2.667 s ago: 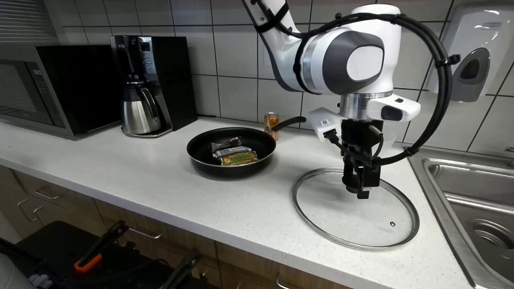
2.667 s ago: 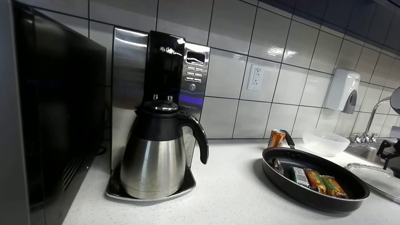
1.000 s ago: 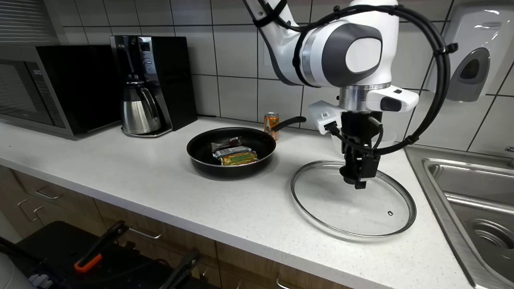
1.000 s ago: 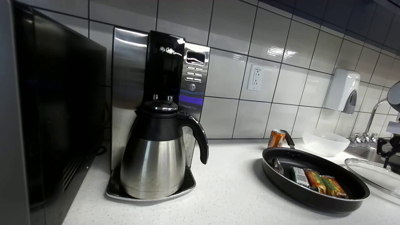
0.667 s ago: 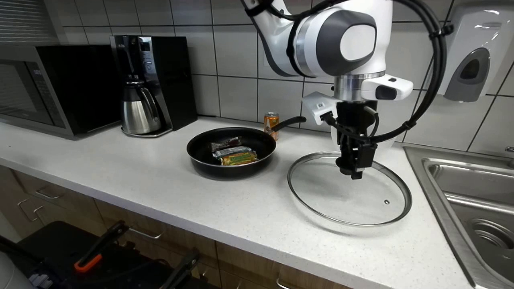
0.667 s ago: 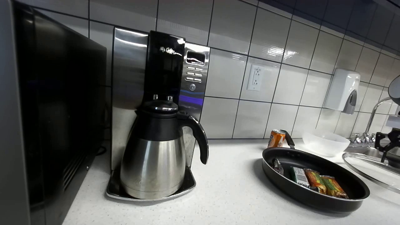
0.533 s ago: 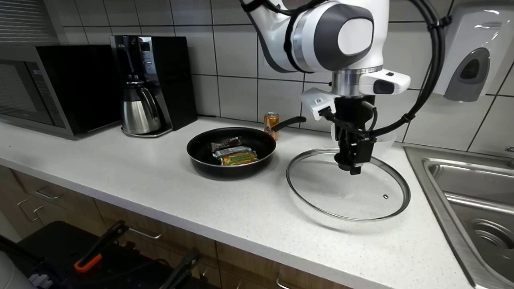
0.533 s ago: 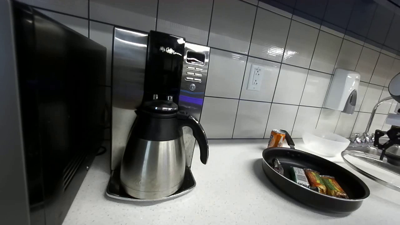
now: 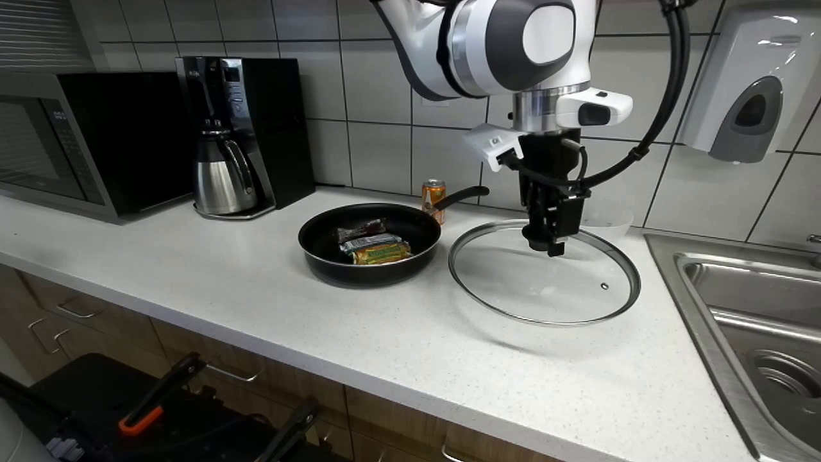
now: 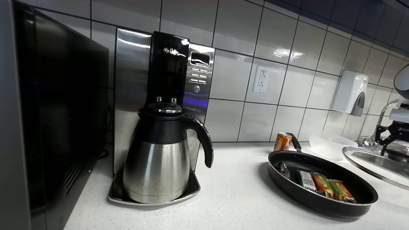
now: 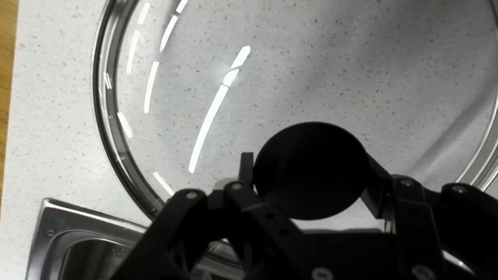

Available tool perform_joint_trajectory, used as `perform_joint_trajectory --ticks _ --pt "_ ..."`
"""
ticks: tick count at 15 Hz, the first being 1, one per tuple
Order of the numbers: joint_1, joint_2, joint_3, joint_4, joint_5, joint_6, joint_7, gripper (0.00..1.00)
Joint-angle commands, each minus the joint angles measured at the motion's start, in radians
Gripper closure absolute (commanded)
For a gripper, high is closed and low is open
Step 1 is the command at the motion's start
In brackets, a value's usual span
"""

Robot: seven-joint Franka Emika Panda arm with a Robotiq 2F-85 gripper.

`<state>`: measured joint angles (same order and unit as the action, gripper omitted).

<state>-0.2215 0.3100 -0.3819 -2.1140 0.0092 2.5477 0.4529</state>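
My gripper [image 11: 310, 175] is shut on the round black knob [image 11: 311, 155] of a clear glass lid with a metal rim. In the wrist view one finger stands at each side of the knob. The lid [image 9: 532, 295] hangs nearly level, raised above the counter, with its shadow below it. It stands to the right of a black frying pan [image 9: 365, 276], apart from it. The lid [image 10: 358, 164] is cut off by the right edge in an exterior view. Several wrapped bars [image 10: 322, 185] lie in the pan [image 10: 306, 198].
An orange can [image 9: 433, 191] stands by the pan handle [image 9: 460, 196]. A translucent bowl [image 10: 332, 145] is behind the lid. A metal sink [image 9: 683, 308] is at the right. A coffee maker [image 9: 276, 128] with a carafe [image 9: 221, 186] and a microwave [image 9: 135, 141] stand at the left.
My gripper and the lid have risen off the counter and moved back and slightly left in an exterior view. The pan, bars and can have not moved.
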Motion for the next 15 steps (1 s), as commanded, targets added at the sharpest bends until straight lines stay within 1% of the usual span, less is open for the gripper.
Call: perform_joint_trajectory --ticks 1,15 --pt "0.023 -0.067 0.004 -0.010 -0.040 -0.024 -0.005 0.61" --pt "0.125 -0.078 0.038 0.011 -0.106 -0.031 0.035 0.61"
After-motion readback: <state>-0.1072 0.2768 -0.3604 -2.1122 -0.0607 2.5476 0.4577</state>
